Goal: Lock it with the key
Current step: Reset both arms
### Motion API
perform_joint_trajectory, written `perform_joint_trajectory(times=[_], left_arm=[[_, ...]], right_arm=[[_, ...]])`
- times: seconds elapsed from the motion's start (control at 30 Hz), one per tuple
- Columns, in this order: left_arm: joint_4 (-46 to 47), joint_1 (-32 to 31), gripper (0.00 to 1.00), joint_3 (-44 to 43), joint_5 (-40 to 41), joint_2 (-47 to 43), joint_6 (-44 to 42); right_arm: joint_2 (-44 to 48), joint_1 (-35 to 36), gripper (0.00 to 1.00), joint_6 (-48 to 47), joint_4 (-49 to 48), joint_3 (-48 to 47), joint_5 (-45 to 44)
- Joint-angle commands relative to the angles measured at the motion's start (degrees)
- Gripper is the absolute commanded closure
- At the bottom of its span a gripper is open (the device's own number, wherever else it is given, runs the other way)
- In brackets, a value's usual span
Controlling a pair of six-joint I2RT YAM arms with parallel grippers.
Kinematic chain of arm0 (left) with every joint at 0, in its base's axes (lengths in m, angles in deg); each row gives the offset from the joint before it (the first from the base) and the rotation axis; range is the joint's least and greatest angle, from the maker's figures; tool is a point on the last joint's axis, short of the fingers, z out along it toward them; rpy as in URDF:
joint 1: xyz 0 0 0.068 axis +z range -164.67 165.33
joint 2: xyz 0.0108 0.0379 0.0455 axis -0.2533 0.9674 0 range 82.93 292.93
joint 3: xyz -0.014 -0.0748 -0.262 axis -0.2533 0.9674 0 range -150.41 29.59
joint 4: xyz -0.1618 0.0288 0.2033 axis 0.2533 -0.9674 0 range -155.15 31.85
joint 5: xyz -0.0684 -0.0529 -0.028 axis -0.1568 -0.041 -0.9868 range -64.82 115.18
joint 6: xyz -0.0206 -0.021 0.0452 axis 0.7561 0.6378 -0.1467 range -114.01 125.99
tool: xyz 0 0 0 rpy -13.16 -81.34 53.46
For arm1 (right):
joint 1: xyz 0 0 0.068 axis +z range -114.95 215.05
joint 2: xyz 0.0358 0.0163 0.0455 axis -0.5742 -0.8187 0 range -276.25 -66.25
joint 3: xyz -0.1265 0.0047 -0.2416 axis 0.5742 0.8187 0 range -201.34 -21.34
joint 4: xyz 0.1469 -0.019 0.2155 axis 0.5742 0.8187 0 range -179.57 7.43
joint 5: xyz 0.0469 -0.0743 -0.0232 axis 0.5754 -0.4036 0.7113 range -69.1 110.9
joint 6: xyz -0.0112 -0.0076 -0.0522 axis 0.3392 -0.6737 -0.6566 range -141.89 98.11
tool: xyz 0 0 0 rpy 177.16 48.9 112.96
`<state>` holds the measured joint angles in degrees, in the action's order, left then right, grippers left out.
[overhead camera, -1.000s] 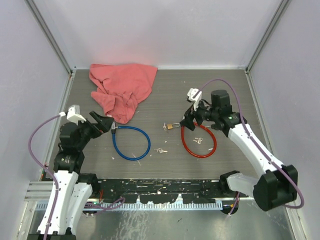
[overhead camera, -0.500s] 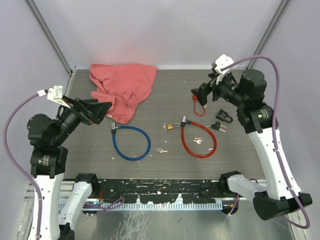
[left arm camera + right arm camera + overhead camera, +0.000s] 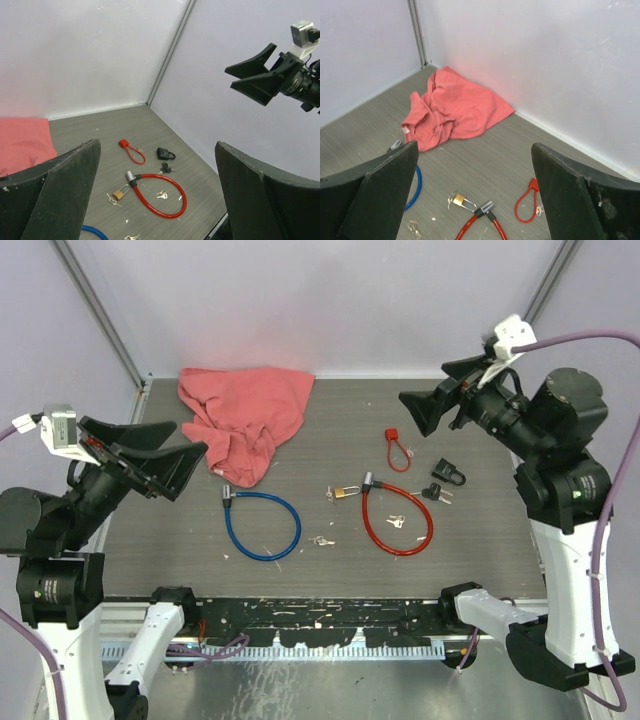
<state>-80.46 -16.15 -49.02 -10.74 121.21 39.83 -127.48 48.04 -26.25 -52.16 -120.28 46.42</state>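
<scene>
Noted brass padlock (image 3: 346,493) flat just left of red cable lock (image 3: 366,522) head; long axis left-right, shackle toward that head; left gripper (image 3: 188,470) and right gripper (image 3: 428,388) high above, both spread wide.

Bright, even, diffuse light, no single source evident. Pale walls (image 3: 330,310) look slightly washed out; the red cloth (image 3: 245,415) casts only a faint shadow. In both wrist views the near fingers (image 3: 57,197) are dark and soft-edged, the floor (image 3: 100,130) sharp.
</scene>
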Motion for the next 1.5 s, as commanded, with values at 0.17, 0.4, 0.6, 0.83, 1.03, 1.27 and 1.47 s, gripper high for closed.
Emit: perform_joint_trajectory(times=[0.17,0.4,0.6,0.83,1.03,1.27,1.47], left_arm=[[-8.7,0.2,0.02,-5.1,1.8,1.2,-6.2],[-10.9,0.1,0.02,-3.9,2.9,0.2,-8.2],[-10.7,-0.1,0.02,-2.8,3.0,0.5,-8.5],[-9.6,-0.1,0.02,-0.2,3.0,0.1,-8.3],[-9.3,-0.1,0.02,0.8,3.0,0.5,-8.4],[-7.6,-0.1,0.02,2.6,3.4,0.3,-8.4],[-6.8,-0.2,0.02,3.1,3.8,0.4,-8.4]], right_arm=[[-0.5,0.1,0.0,5.3,2.1,-8.4,-6.2],[-1.6,0.1,0.0,3.6,3.1,-9.4,-7.2],[-2.5,0.1,0.0,2.2,3.3,-9.7,-8.2],[-3.2,0.1,0.0,0.8,3.3,-9.6,-9.3],[-4.2,0.1,0.0,0.1,3.1,-9.5,-9.9],[-5.2,0.1,0.0,0.2,2.8,-9.0,-9.8],[-5.9,0.1,0.0,0.1,2.8,-9.2,-10.1]])
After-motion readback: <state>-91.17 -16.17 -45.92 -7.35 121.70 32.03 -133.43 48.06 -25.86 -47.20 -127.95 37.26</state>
